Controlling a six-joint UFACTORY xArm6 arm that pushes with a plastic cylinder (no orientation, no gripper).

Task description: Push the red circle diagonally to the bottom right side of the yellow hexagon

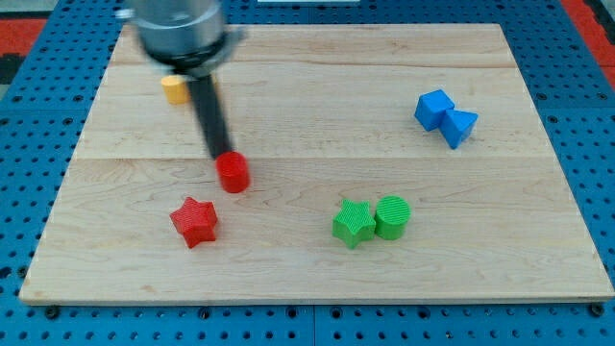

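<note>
My rod (207, 111) slants down from the view's top left; my tip (223, 155), a bare point with no claw, touches the red circle's (233, 173) upper edge. The circle lies below-right of the yellow hexagon (174, 89), above the red star (194, 221).

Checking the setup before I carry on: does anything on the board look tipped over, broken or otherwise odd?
Nothing stands out. Every block sits flat and whole on the wooden board. My tip touches the red circle, below and to the right of the yellow hexagon.
</note>
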